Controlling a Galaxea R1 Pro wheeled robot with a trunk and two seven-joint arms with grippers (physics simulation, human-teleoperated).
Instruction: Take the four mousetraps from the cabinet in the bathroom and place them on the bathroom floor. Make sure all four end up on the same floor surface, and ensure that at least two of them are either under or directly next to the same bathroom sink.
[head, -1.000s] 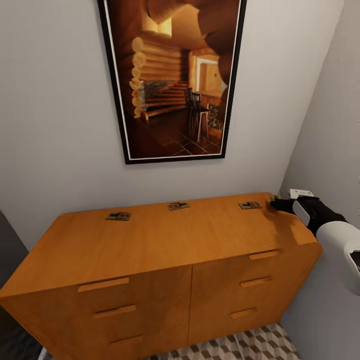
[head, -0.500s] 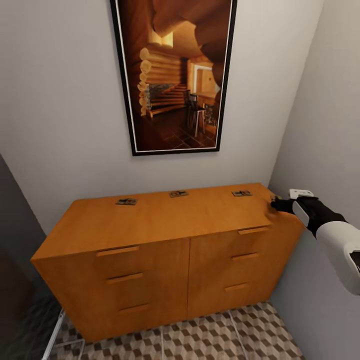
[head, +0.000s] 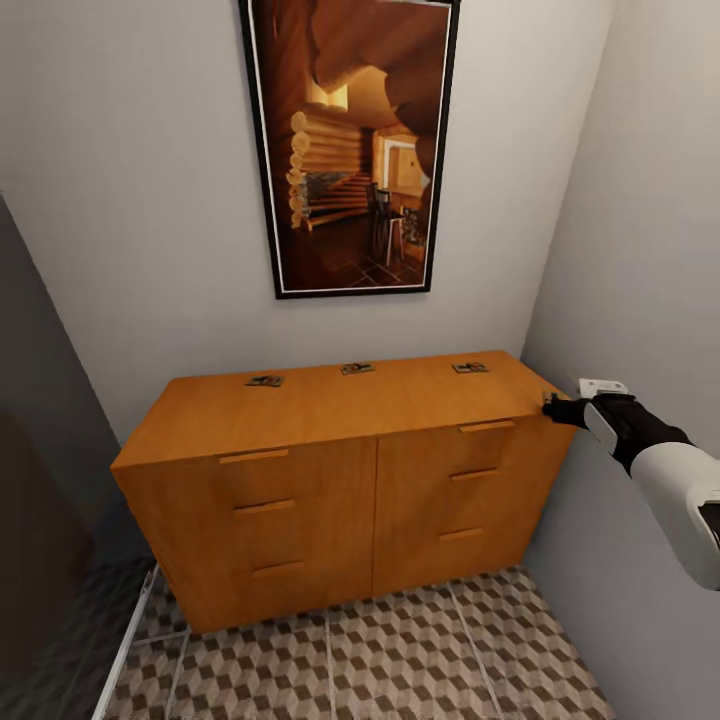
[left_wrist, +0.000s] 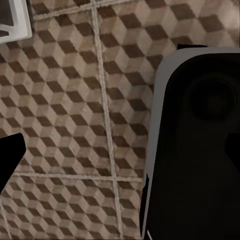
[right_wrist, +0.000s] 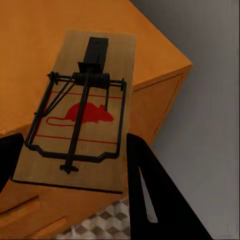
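Mousetrap sits between our right gripper fingers, apparently clasped off the cabinet corner; three more lie beyond on its top. We judge it light, stiff and thin: pinch the wooden edges, clear of the sprung wire. Our left gripper is empty.

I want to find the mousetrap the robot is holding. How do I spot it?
Find the orange cabinet under the big picture. Three mousetraps lie in a row along the back of its top. The held trap is the fourth one: off the cabinet's right front corner, in the right gripper, not lying flat with the rest.
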